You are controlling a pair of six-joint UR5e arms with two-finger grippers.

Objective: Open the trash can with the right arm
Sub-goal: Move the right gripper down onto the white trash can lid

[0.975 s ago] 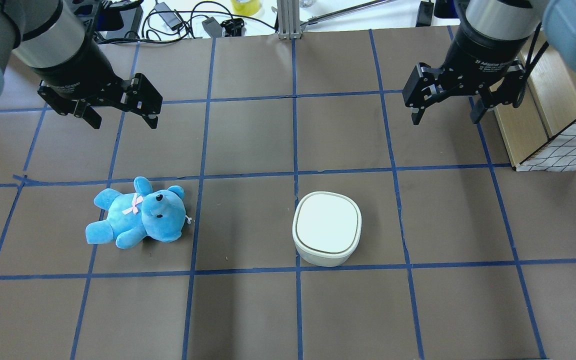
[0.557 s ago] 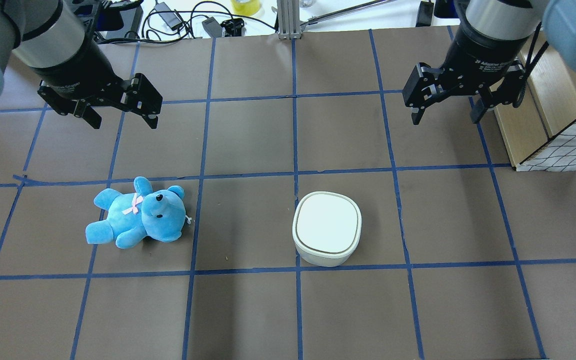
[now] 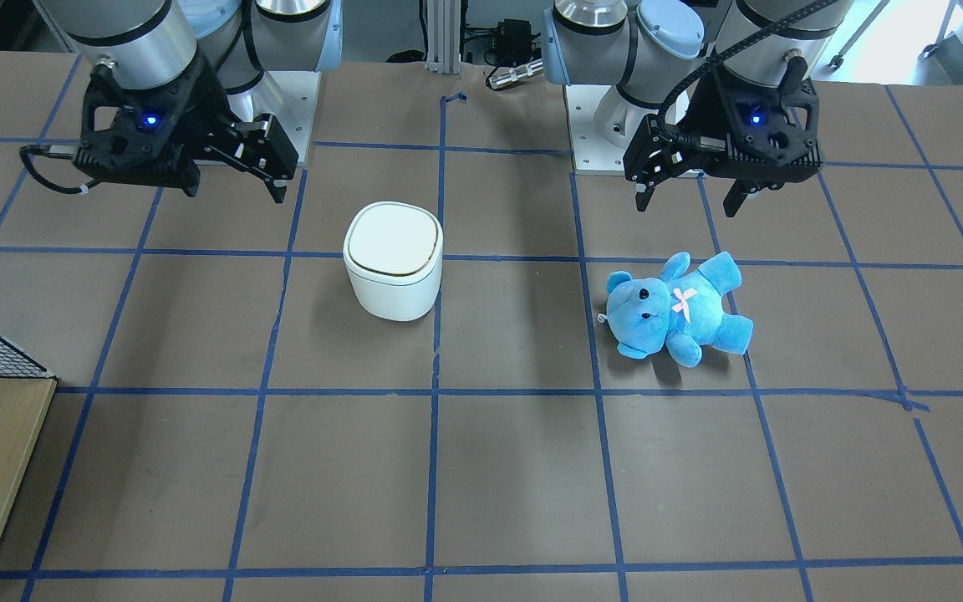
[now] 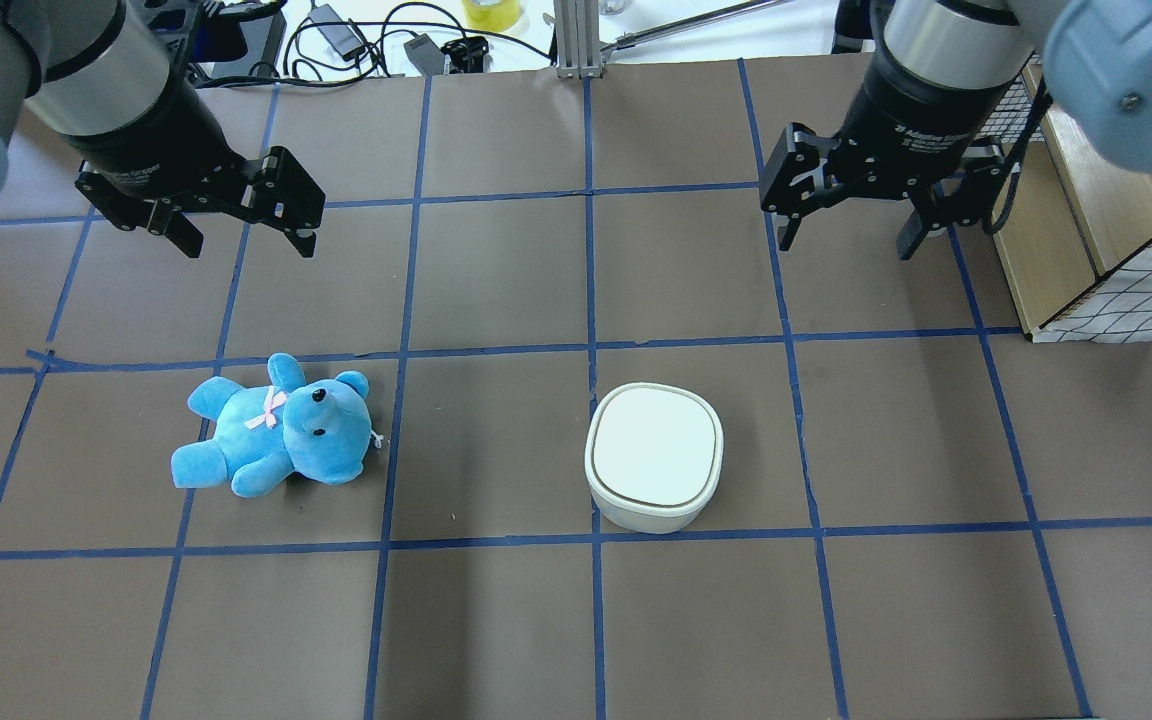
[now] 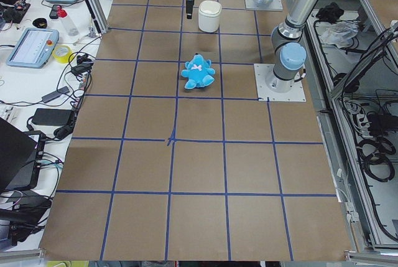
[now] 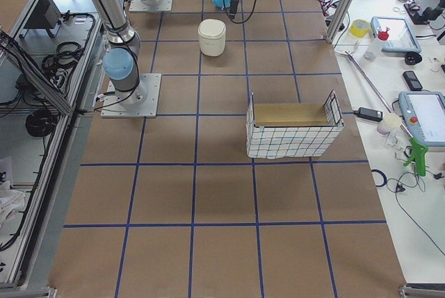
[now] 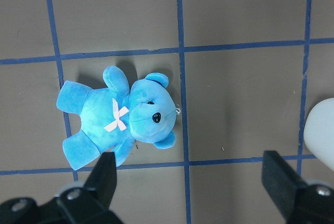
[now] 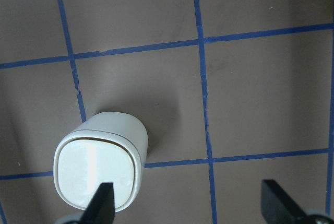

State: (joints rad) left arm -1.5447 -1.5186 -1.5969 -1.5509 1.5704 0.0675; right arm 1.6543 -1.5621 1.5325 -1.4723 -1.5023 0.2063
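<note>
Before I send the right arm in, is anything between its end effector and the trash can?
Nothing visible. Only bare table lies between the open right end effector and the closed trash can. The blue teddy lies well off on the left arm's side, the wire basket out to the other side.

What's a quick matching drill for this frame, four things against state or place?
Things:
1. small white rounded-square plastic trash can
2. blue plush teddy bear
3. right gripper
4. white wire-mesh basket

State or place:
A. open, holding nothing
B. lid closed
C. lying on the robot's left side
D. farthest to the robot's right

Pairs: 1-B, 2-C, 3-A, 4-D
</note>
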